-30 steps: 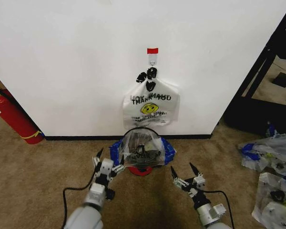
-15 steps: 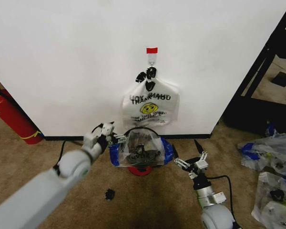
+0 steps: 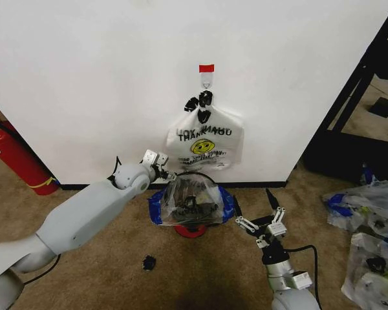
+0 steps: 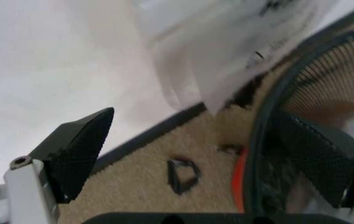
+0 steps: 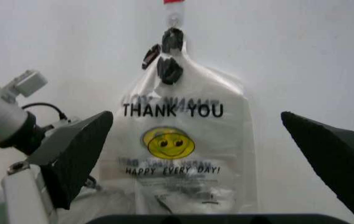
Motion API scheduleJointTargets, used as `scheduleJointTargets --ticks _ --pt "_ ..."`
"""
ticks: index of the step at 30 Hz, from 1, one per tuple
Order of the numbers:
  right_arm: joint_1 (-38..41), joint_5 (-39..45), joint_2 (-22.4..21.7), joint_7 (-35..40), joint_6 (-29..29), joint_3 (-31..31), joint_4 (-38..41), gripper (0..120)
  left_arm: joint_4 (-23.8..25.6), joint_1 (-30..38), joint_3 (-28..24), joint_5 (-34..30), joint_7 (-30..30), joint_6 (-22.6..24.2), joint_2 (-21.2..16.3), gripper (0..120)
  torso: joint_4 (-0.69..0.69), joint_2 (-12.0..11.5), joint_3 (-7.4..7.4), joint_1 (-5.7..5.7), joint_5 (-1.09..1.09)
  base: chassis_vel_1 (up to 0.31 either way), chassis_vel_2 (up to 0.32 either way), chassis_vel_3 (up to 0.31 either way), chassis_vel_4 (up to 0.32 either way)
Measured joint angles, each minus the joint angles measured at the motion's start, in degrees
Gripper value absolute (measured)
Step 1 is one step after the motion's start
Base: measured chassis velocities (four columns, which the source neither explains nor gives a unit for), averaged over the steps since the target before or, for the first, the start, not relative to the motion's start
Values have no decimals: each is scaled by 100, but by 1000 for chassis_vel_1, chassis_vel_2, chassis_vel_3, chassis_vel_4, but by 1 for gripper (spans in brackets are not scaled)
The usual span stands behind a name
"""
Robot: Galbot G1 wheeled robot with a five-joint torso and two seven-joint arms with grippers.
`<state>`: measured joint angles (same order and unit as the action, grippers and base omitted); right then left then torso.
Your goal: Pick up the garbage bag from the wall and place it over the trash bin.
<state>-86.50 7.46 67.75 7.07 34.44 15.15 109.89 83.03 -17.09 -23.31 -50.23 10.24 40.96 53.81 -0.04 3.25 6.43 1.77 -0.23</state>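
The white bag (image 5: 186, 154) hanging from the wall hook (image 5: 173, 17) carries the readable print. Across its upper part stands "THANK YOU" in large black capitals, with fainter mirrored lettering showing through just above. Below that sits a yellow smiley face, and under the smiley a slanted black line reads "HAPPY EVERY DAY!". Smaller black print lower on the bag is too blurred to read.
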Motion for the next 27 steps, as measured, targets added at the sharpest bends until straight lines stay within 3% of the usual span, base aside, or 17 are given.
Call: scheduleJointTargets --ticks 7,12,21,27 --pt "43 -118 60 82 -15 -120 -110 100 -147 233 -48 -12 -323 165 160 99 -2 0 -1 0 1 0 0 0 0" --pt "36 -181 149 172 -1 -144 -191 100 -533 456 -275 94 -505 160 445 98 -2 0 0 0 1 0 0 0 0" --pt "-21 -196 160 222 46 -88 -220 100 -889 598 -672 350 -626 142 615 94 0 0 0 0 1 0 0 0 0" --pt "-44 -242 189 261 108 -97 -280 100 -1167 736 -917 331 -603 132 810 73 -3 0 0 0 1 0 0 0 0"
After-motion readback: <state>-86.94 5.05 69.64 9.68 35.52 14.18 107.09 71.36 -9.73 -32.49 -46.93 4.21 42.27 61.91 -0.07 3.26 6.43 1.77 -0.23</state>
